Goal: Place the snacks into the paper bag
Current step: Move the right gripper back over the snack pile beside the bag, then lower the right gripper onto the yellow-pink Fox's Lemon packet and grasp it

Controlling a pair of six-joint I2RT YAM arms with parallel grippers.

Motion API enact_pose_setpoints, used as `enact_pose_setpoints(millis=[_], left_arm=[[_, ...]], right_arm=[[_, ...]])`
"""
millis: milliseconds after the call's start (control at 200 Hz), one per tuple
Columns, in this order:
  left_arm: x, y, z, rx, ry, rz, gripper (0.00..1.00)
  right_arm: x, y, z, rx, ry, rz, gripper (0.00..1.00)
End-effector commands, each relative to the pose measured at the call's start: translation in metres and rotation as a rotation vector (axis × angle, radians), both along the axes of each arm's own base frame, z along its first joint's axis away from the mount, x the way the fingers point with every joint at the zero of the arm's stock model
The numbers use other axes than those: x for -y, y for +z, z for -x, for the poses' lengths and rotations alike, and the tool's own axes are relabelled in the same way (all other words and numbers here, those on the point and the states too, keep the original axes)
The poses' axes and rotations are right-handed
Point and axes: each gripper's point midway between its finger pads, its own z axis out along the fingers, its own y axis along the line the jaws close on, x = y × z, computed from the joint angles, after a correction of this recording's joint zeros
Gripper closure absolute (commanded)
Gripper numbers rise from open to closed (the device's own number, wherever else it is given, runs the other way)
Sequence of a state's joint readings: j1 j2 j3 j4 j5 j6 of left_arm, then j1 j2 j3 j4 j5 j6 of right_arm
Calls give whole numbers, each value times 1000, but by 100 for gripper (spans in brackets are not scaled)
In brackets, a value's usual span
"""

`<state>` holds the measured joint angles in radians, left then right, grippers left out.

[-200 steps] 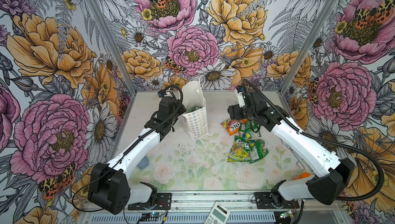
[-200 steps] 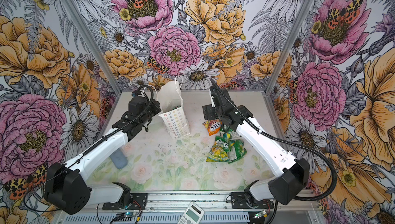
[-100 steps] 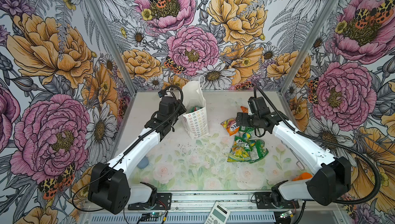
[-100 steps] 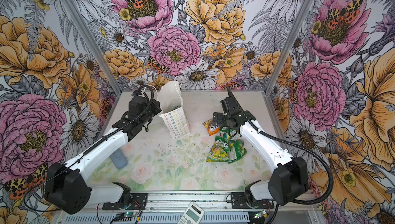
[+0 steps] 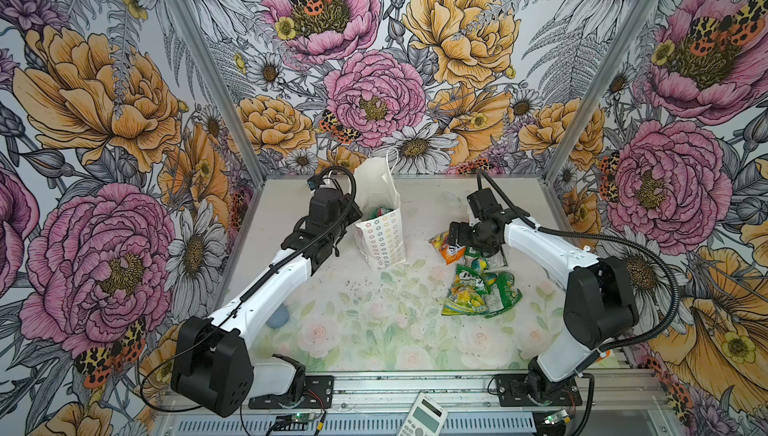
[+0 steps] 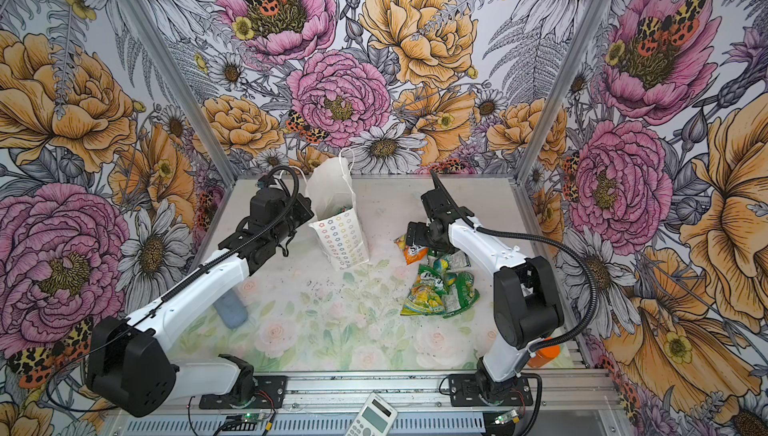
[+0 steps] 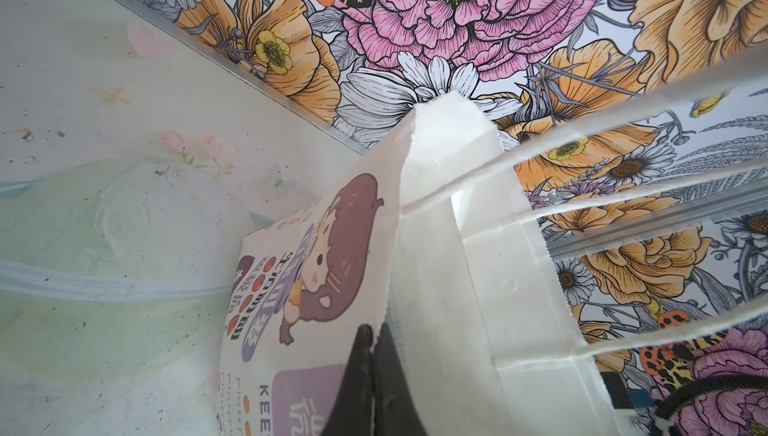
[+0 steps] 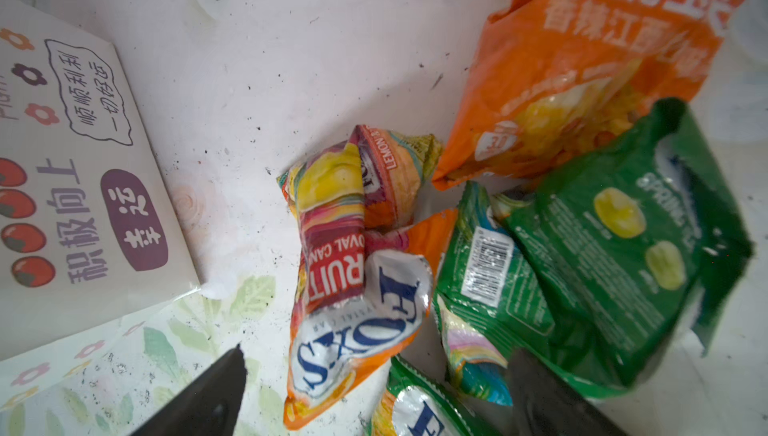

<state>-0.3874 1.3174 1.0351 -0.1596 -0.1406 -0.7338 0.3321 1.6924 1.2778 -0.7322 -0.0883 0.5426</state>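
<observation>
The white paper bag (image 5: 380, 230) (image 6: 340, 234) stands upright at the back of the table, with snacks (image 5: 379, 212) showing inside its mouth. My left gripper (image 7: 374, 335) (image 5: 352, 215) is shut on the bag's rim (image 7: 388, 246), next to the cartoon girl print. More snacks lie in a pile to the right: an orange crumpled packet (image 8: 357, 288) (image 5: 446, 246), a larger orange packet (image 8: 582, 59) and green packets (image 8: 623, 226) (image 5: 478, 288). My right gripper (image 8: 376, 355) (image 5: 452, 239) hangs open just over the crumpled orange packet, one finger on each side, holding nothing.
A blue object (image 6: 230, 309) lies under my left forearm. A white calculator (image 5: 422, 417) rests on the front rail and an orange object (image 6: 544, 355) sits by the right arm's base. Flowered walls close in the back and both sides.
My right gripper has dropped lower over the orange packet and its jaws have spread wider. The left gripper and the bag have stayed put.
</observation>
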Motion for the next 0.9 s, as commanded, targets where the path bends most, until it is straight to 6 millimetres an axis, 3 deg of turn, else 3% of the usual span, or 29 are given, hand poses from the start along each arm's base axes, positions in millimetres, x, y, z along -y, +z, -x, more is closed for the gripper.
enact_pose_setpoints(millis=[0, 455, 896], left_arm=[[1, -2, -2, -13, -15, -2, 100], [4, -5, -4, -17, -25, 2, 100], [6, -7, -6, -21, -31, 5, 100]], right_arm=[[-11, 5, -18, 28, -1, -50, 0], [-33, -32, -29, -38, 43, -58, 7], [-61, -44, -22, -49, 145, -47, 7]])
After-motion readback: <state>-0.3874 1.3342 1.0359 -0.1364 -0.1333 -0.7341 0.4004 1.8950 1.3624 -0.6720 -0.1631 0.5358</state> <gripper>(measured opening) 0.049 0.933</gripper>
